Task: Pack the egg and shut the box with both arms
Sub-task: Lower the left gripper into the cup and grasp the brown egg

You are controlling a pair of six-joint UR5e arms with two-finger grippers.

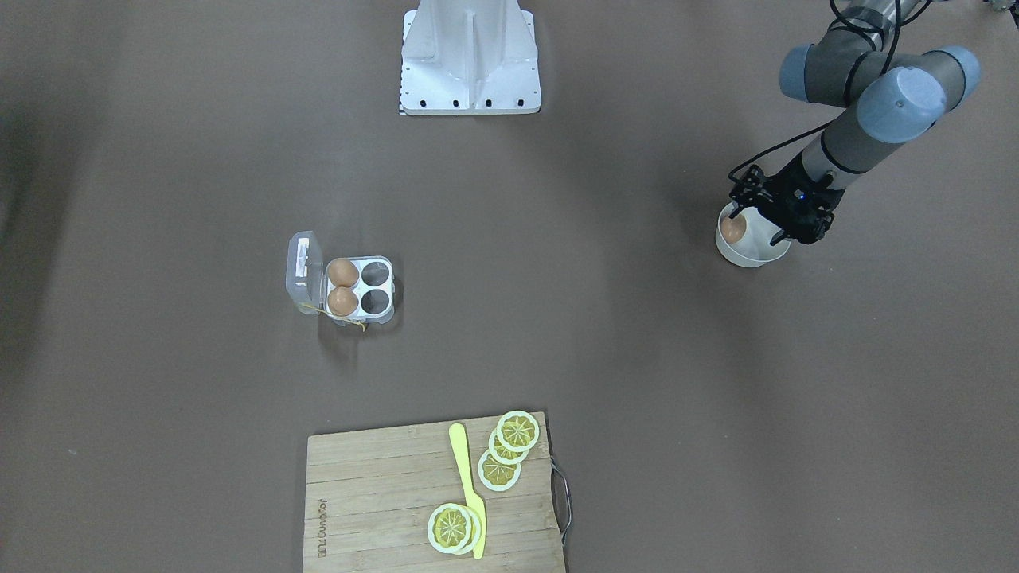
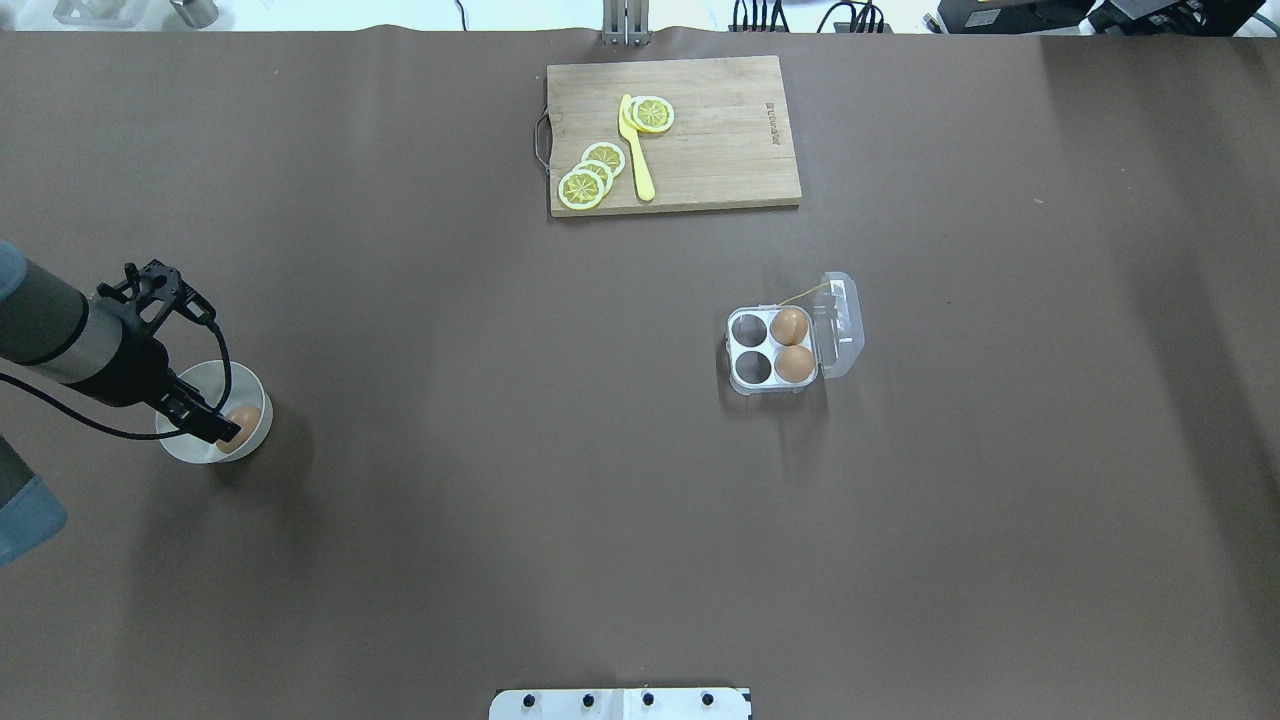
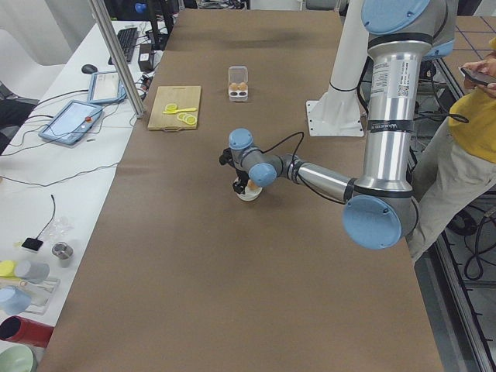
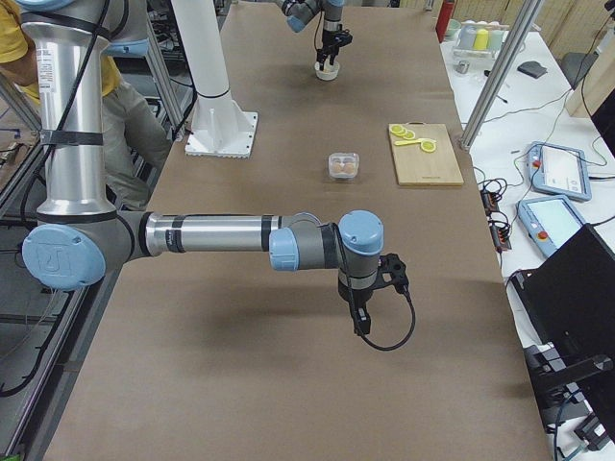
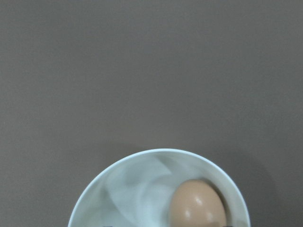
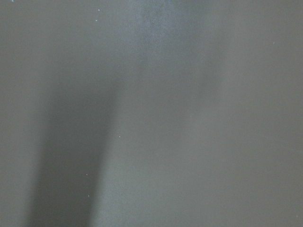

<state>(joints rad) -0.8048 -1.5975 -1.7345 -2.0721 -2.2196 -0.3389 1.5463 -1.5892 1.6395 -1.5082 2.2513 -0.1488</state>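
A brown egg point(image 2: 245, 419) lies in a round white bowl point(image 2: 252, 392) at the table's left end; it also shows in the left wrist view point(image 5: 197, 204). My left gripper point(image 2: 212, 418) reaches down into the bowl with its jaws apart, and the egg sits close to one finger, not gripped. The clear box point(image 2: 752, 350) stands mid-table with its lid point(image 2: 842, 325) swung open. Two brown eggs point(image 2: 792, 344) fill the cells by the hinge; the other two cells are empty. My right gripper point(image 4: 361, 322) shows only in the exterior right view, low over bare table; I cannot tell if it is open.
A wooden cutting board point(image 2: 720, 140) with lemon slices point(image 2: 590, 175) and a yellow knife point(image 2: 636, 150) lies at the table's far edge. The white stand point(image 1: 471, 60) is at the robot's side. Brown table stretches between bowl and box.
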